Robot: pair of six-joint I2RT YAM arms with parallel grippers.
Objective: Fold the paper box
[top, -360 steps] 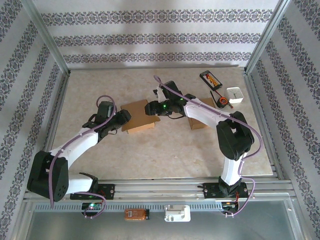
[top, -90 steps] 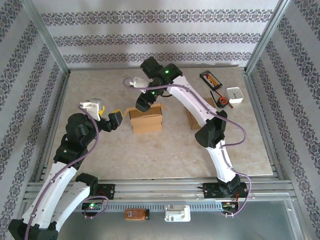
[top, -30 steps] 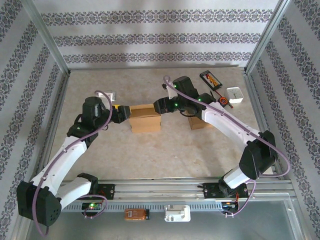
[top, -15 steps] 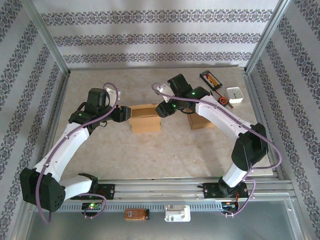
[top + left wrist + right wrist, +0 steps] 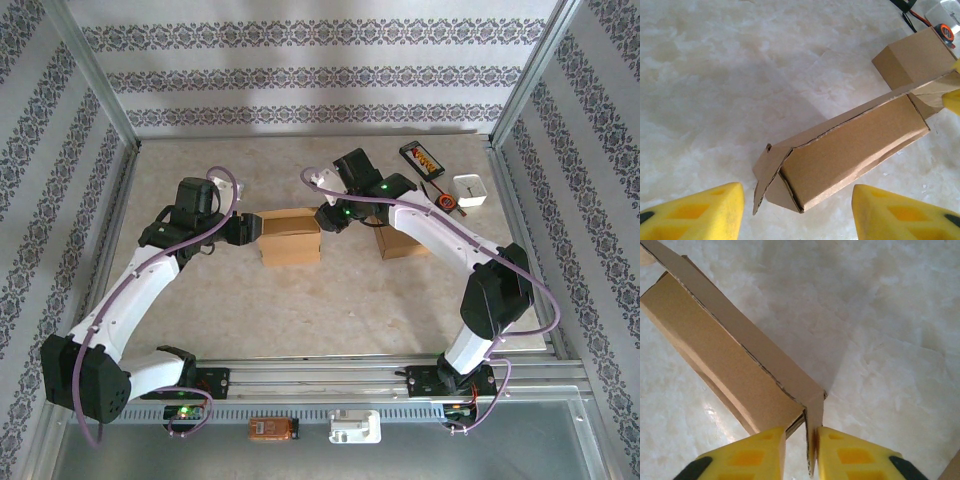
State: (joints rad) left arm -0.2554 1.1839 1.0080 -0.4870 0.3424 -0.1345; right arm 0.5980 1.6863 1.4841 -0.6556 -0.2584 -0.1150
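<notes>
Brown cardboard forms the paper box (image 5: 290, 237), which lies near the middle of the marble-patterned table (image 5: 330, 300) with a long side facing the arm bases.

At the box's right end, the right gripper (image 5: 801, 434) has its yellow fingers (image 5: 845, 452) pressed almost together, pinching the end flap (image 5: 813, 412) between them. At the box's left end, the left gripper (image 5: 796, 197) holds its fingers (image 5: 695, 212) spread wide, one to each side of the end face and clear of the cardboard. A loose side flap (image 5: 762, 177) stands outward at that end.

Bare table surface lies in front of the box, behind it and to its left, as far as the metal frame rail (image 5: 120, 190).

To the box's right, a second cardboard box (image 5: 400, 243) sits near, just past the right gripper, partly under the right arm. Farther right and behind the box sit a small orange-and-black part (image 5: 445, 206), a white tub (image 5: 470, 190) and a black device with orange markings (image 5: 422, 158), all well apart from the paper box.
</notes>
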